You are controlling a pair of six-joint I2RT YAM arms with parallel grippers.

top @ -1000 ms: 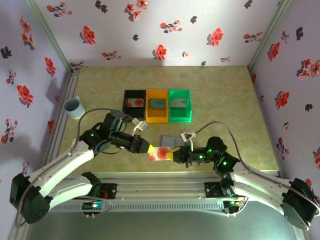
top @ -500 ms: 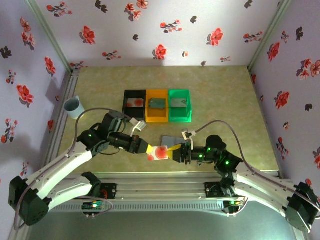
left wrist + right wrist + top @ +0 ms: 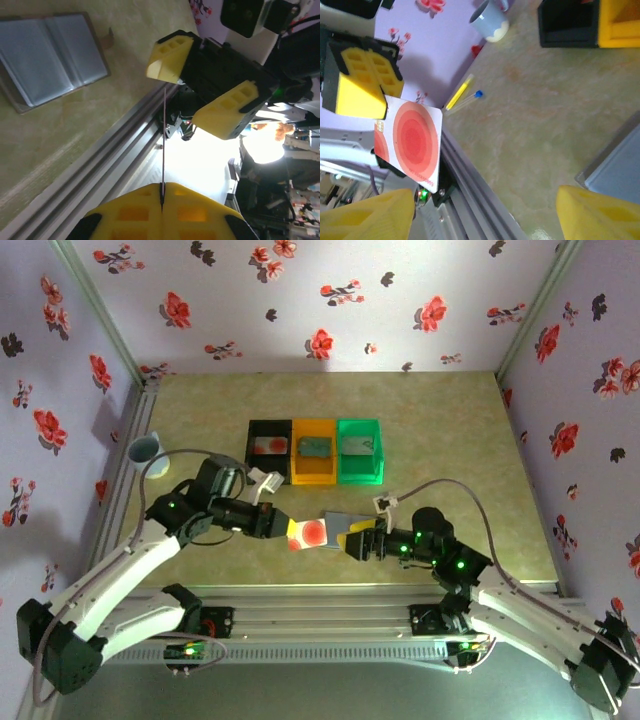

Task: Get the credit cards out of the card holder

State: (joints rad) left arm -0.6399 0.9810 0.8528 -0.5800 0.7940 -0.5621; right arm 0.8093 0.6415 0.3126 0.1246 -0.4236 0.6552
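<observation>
Left end effector (image 3: 161, 189) clamps card (image 3: 415, 140), holder (image 3: 50, 55) cropped

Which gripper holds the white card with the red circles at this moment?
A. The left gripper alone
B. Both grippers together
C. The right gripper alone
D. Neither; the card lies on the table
A: the left gripper is shut on one end of the white card, while the right gripper stands open with its fingers clear of the card.

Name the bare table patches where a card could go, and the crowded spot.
Bare: right of the green bin; beyond the black bin. Crowded: front centre, by the card holder, left hand and right hand.
</observation>
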